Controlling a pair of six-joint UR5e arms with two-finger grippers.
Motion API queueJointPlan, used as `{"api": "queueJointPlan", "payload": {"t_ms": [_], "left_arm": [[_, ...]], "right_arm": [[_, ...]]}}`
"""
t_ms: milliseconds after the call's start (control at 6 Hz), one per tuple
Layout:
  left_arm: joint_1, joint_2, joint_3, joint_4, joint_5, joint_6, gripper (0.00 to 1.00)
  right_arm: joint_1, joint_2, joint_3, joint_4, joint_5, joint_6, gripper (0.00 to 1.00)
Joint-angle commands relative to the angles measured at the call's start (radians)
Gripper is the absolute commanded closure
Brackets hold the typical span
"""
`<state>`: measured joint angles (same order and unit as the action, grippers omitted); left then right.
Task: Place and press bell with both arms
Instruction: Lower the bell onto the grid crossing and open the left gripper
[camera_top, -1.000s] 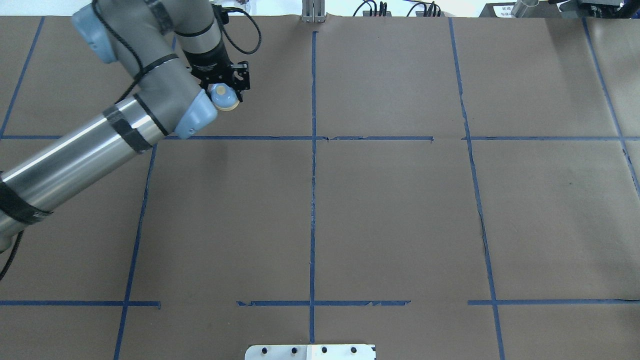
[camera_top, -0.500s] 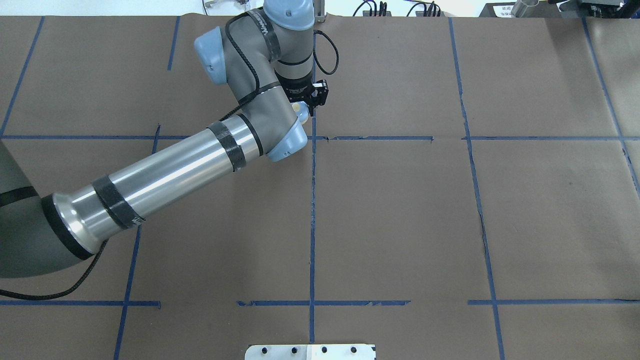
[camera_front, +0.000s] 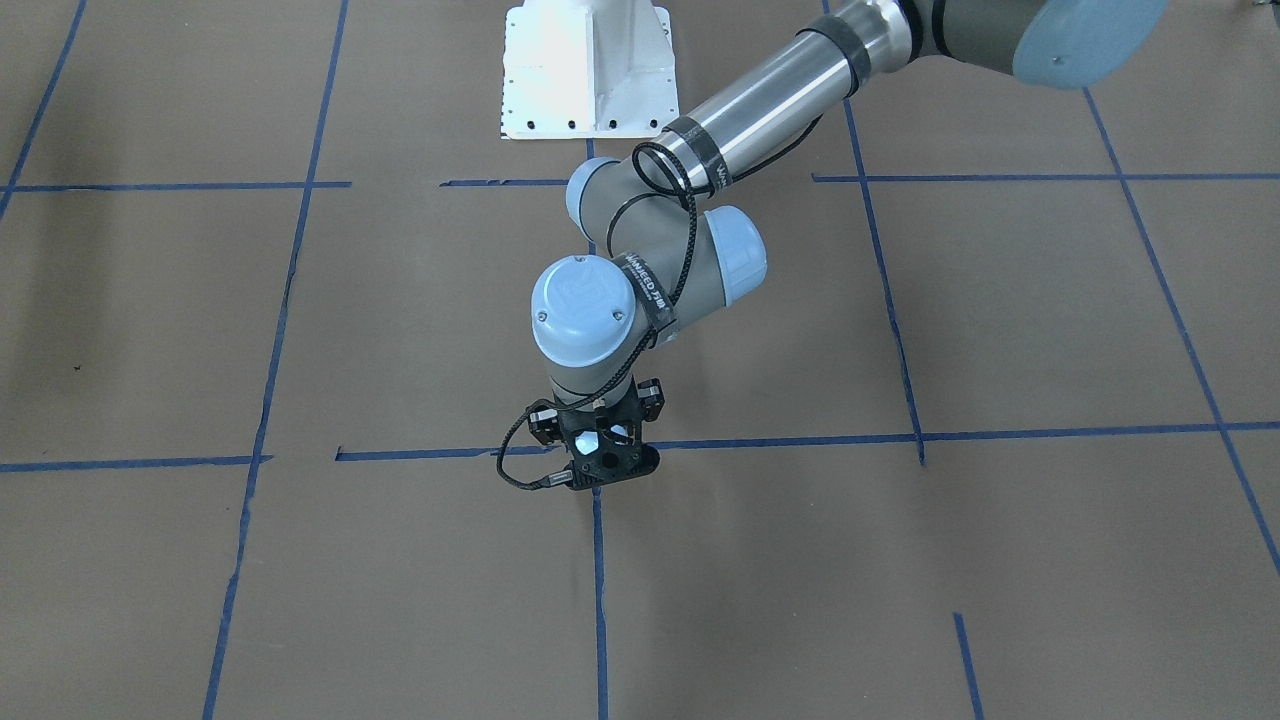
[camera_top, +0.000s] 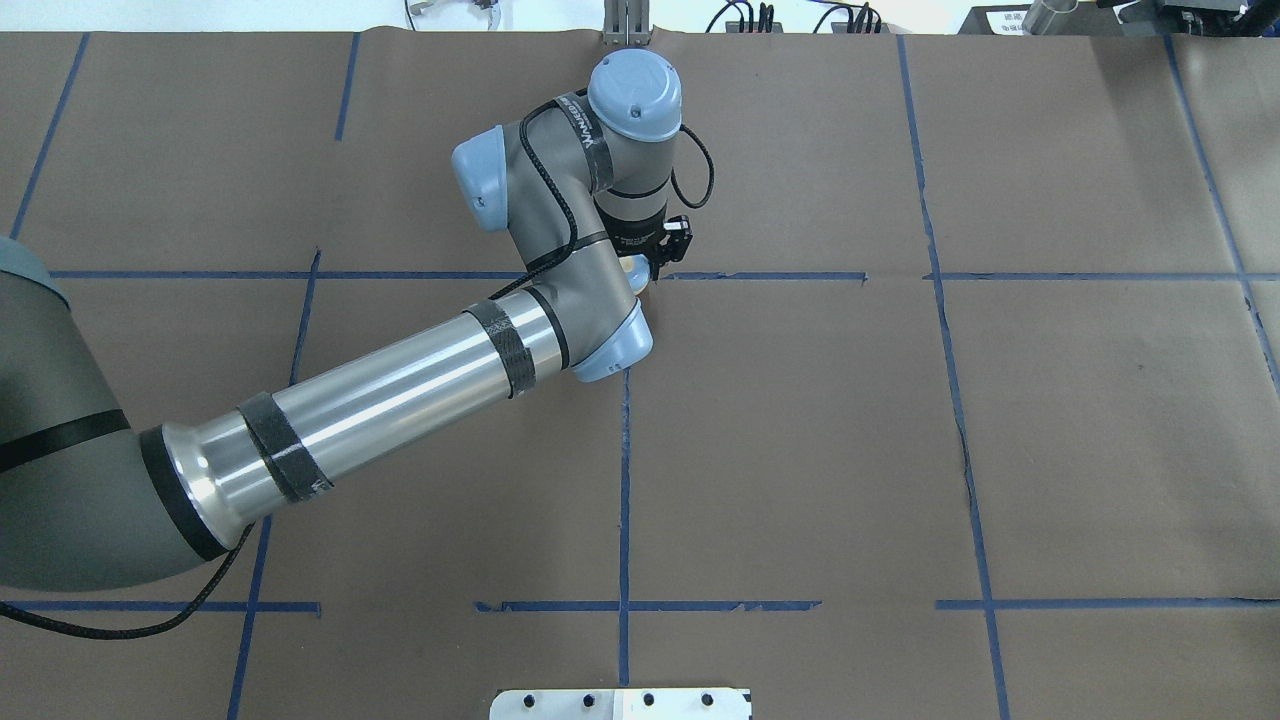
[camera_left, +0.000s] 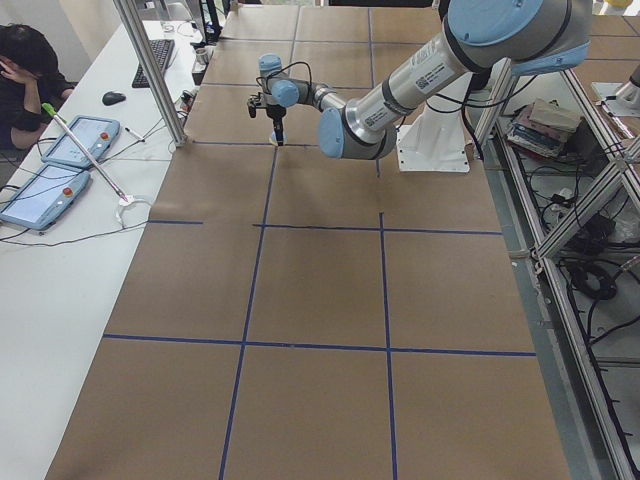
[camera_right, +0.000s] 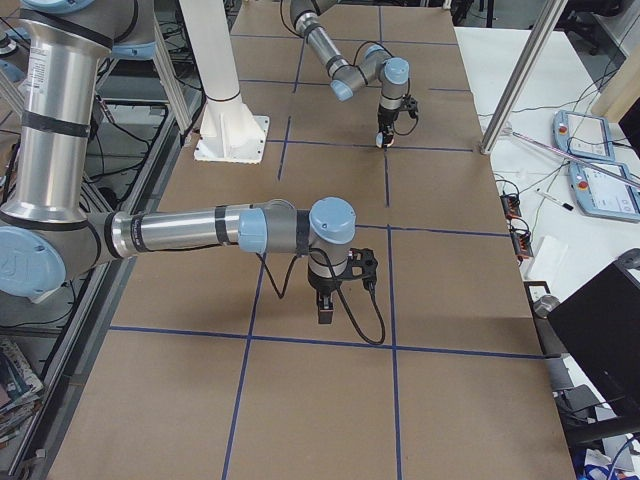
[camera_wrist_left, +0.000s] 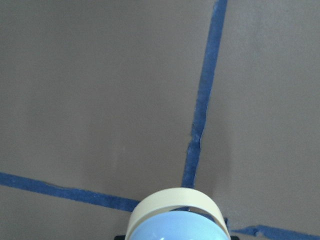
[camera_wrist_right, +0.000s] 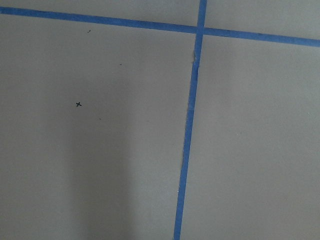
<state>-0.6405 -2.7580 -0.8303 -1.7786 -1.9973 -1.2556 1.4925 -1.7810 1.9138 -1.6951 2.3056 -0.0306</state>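
Observation:
The bell (camera_wrist_left: 177, 222), light-blue dome with a cream base rim, fills the bottom edge of the left wrist view. A sliver of it shows under the wrist in the overhead view (camera_top: 633, 267). My left gripper (camera_top: 652, 268) is shut on the bell and points down, low over the crossing of blue tape lines at the far middle of the table. The gripper also shows in the front view (camera_front: 597, 468), where it hides the bell. My right gripper (camera_right: 326, 310) shows only in the right side view, pointing down well above the paper. I cannot tell if it is open or shut.
Brown paper with a grid of blue tape (camera_top: 625, 450) covers the table. The white bolted pedestal (camera_front: 588, 70) stands at the robot's side. A metal post (camera_left: 150, 70) and a side table with tablets (camera_left: 60, 170) and a seated person (camera_left: 25, 70) lie beyond the far edge.
My left arm has swung to the right with the bell, from the far left cell to the middle tape crossing, and come slightly nearer.

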Motion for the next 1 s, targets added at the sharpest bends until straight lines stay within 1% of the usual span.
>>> {"api": "queueJointPlan", "payload": {"t_ms": [0,167,333,500,667,833], "left_arm": [[0.001,0.000,0.000,-0.001,-0.007,0.007,0.98],[0.001,0.000,0.000,-0.001,-0.012,0.016,0.98],[0.001,0.004,-0.003,0.002,-0.059,0.037,0.98],[0.001,0.008,-0.007,0.002,-0.069,0.038,0.97],[0.002,0.015,-0.007,0.002,-0.069,0.038,0.92],[0.001,0.024,-0.013,0.001,-0.072,0.038,0.60]], "right_arm": [[0.000,-0.001,-0.001,0.000,0.000,0.000,0.00],[0.000,0.000,-0.005,0.000,0.000,0.000,0.00],[0.000,0.000,-0.007,0.000,0.000,0.000,0.00],[0.000,0.000,-0.007,0.000,0.000,0.000,0.00],[0.000,0.000,-0.009,0.000,0.000,0.000,0.00],[0.000,0.000,-0.009,0.000,0.000,0.000,0.00]]}}
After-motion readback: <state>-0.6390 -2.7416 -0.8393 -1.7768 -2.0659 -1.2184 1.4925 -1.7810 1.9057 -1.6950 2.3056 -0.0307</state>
